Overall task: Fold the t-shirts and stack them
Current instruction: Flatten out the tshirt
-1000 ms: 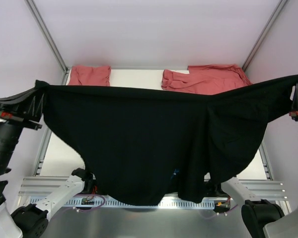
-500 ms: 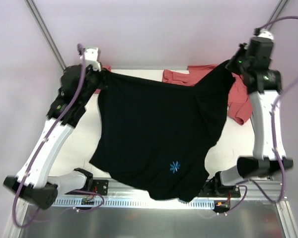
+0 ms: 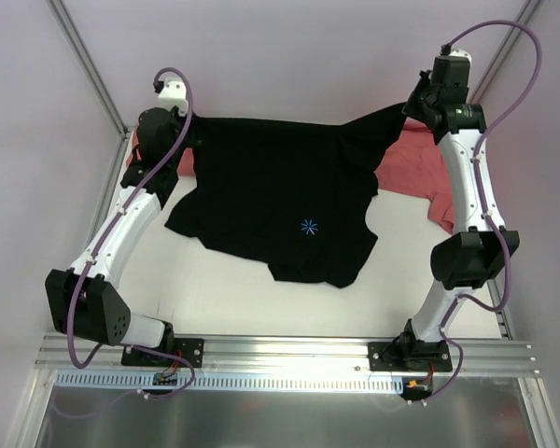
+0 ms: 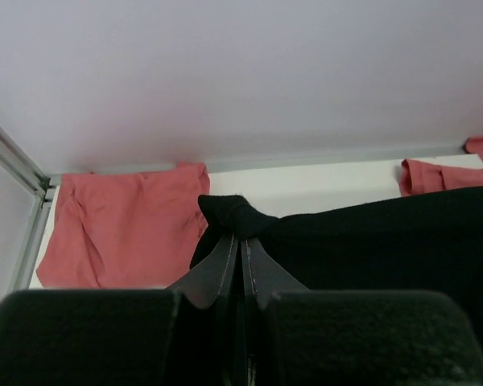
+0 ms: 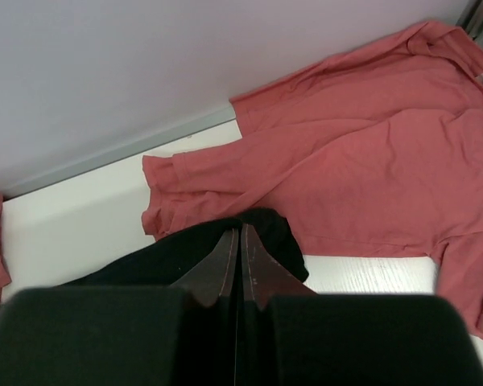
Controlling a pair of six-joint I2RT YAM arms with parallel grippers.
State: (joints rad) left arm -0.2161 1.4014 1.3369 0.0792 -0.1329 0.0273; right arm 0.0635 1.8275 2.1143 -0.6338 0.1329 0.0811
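Note:
The large black t-shirt (image 3: 280,201) with a light-blue starburst mark (image 3: 308,226) hangs stretched between my two grippers at the far end of the table, its lower part lying on the surface. My left gripper (image 3: 189,128) is shut on one corner of the black t-shirt (image 4: 229,213). My right gripper (image 3: 406,107) is shut on the other corner of it (image 5: 266,229). A salmon-red t-shirt (image 3: 420,168) lies spread at the back right, partly under the black one. A folded salmon-red t-shirt (image 4: 121,229) lies at the back left.
The white table (image 3: 261,299) has metal rails along its near edge (image 3: 280,353) and frame posts at the back corners. The back wall stands close behind both grippers.
Both arms have swung the black t-shirt from high near the camera out to the far end and lowered it; its lower part now rests on the table, starburst mark facing up.

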